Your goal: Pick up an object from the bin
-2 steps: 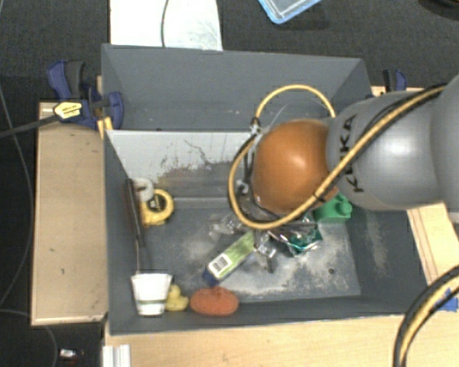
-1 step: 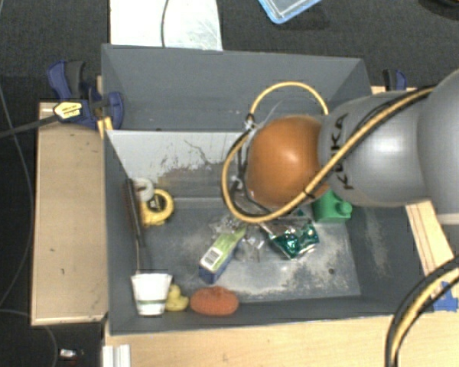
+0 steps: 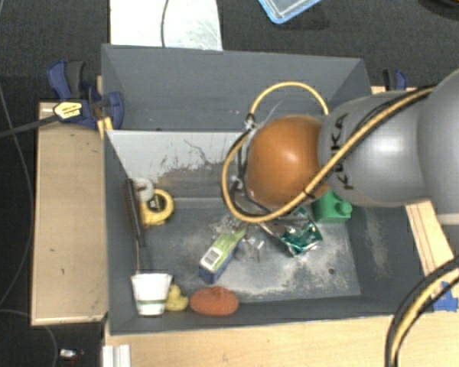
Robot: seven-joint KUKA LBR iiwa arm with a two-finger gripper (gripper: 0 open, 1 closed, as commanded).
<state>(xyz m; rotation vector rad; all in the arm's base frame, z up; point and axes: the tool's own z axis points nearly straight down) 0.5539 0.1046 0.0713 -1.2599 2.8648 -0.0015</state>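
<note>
The arm (image 3: pixel 398 155) reaches into the grey bin (image 3: pixel 229 90) from 3 o'clock, its round orange cover (image 3: pixel 283 159) hanging over the middle of the floor with a yellow cable (image 3: pixel 287 89) looped around it. Below the cover the gripper (image 3: pixel 247 241) is down near the floor at the centre; the cover hides most of it, so I cannot tell whether it is spread or pressed together. Just beside it, toward 7 o'clock, lies a green-and-white tube (image 3: pixel 222 251), slanted with its green end up against the gripper and its white end pointing to 7 o'clock. A crumpled green packet (image 3: pixel 301 238) lies just beside the gripper at 4 o'clock, and a green block (image 3: pixel 334 208) sits at 3 o'clock, partly under the arm. Well apart at 9 o'clock is a yellow tape measure (image 3: pixel 154 207) next to a long black stick (image 3: pixel 135 224) along the left wall. At 7 o'clock, near the front wall, stand a white cup (image 3: pixel 151 291), a small yellow piece (image 3: pixel 177 303) and an orange-red oval lump (image 3: pixel 214 301) in a row.
</note>
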